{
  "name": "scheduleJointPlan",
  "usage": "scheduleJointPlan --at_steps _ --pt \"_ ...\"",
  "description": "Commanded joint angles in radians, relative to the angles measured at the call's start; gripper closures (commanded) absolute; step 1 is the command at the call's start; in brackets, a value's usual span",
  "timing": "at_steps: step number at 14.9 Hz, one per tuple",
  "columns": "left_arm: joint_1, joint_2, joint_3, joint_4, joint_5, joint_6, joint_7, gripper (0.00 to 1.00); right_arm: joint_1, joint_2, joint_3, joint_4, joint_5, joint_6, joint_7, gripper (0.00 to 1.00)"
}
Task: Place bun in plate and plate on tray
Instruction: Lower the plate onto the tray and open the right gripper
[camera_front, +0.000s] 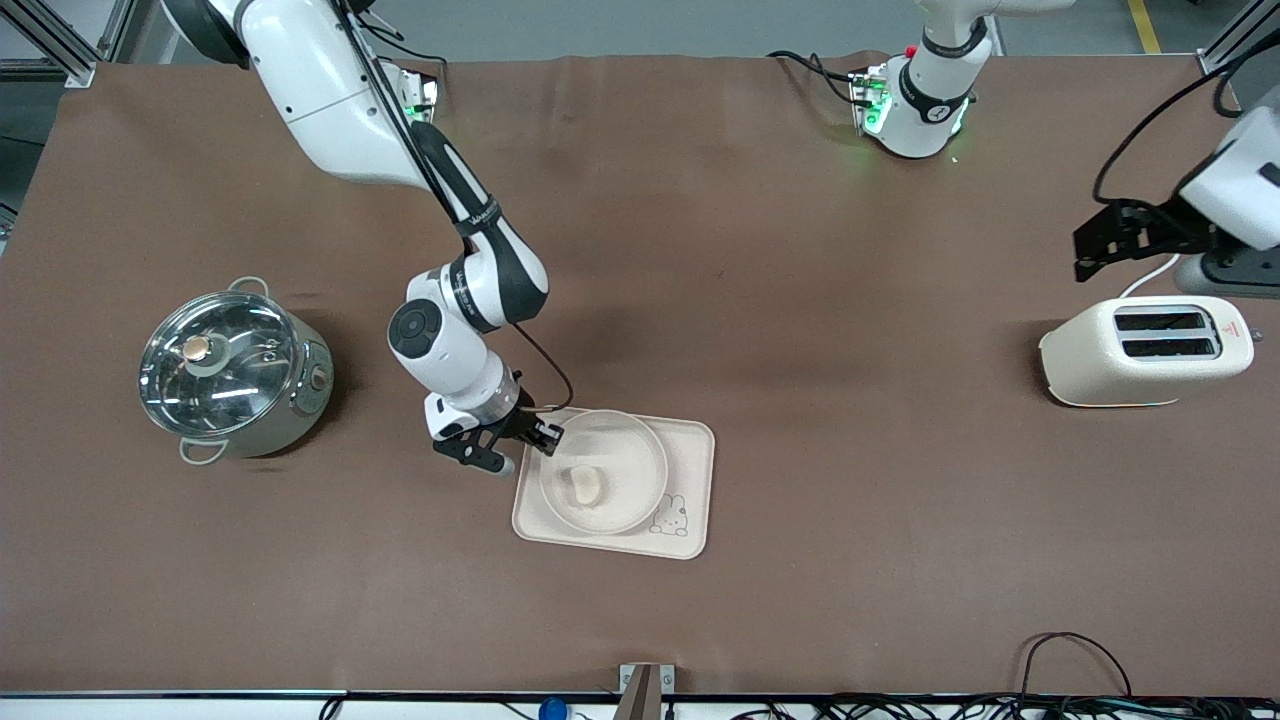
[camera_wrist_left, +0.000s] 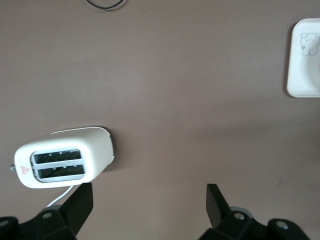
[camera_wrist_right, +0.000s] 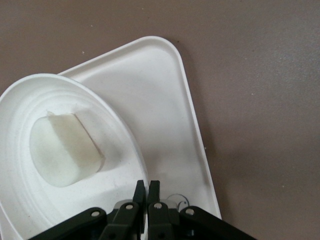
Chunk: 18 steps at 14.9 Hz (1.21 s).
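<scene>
brown table, bun in plate on tray; right gripper pinching plate rim, left gripper open over toaster

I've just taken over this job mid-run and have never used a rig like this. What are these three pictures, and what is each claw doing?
Two robot arms stand at a brown table, and each ends in a two-finger claw. The big picture looks down from a high camera facing the arms. The other two come from cameras on the arms' wrists.

The right claw is shut on the rim of the plate. The plate sits on the tray, and the bun lies in the plate. The right wrist picture shows this up close.

The left claw is moving, open and holding nothing, over the table beside the toaster. Its wrist picture shows the toaster and a corner of the tray.

A lidded pot stands toward the right arm's end of the table.
</scene>
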Motion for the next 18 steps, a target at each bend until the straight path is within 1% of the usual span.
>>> scheduleJointPlan --at_steps 1,2,4,7,9,11,12,18 --pt "0.015 -0.024 -0.038 -0.031 0.005 0.004 0.002 0.0 -0.006 0.025 0.012 0.023 0.01 0.005 -0.019 1.0" --pt "0.015 -0.042 -0.039 -0.031 0.017 0.014 0.006 0.0 -0.006 0.028 0.012 0.023 0.01 0.007 -0.021 1.0" --pt "0.019 -0.043 -0.039 -0.029 0.0 0.065 0.017 0.0 -0.006 0.037 0.012 0.033 0.013 0.007 -0.019 1.0" --pt "0.019 -0.041 -0.041 -0.043 -0.024 0.065 0.057 0.0 -0.007 0.072 0.012 0.082 0.013 0.007 -0.011 1.0" --pt "0.021 -0.035 -0.042 -0.039 -0.04 0.068 0.037 0.0 -0.007 0.083 0.012 0.092 0.013 0.007 -0.011 1.0" --pt "0.022 -0.03 -0.036 -0.04 -0.085 0.071 0.005 0.0 -0.007 0.085 0.012 0.096 0.013 0.007 -0.011 1.0" --pt "0.022 -0.03 -0.033 -0.04 -0.084 0.073 -0.003 0.0 -0.01 0.085 0.012 0.096 0.013 0.007 -0.011 0.98" --pt "0.113 -0.026 -0.033 -0.04 -0.081 0.071 0.023 0.0 -0.033 0.085 0.012 0.097 0.013 0.007 -0.019 0.96"
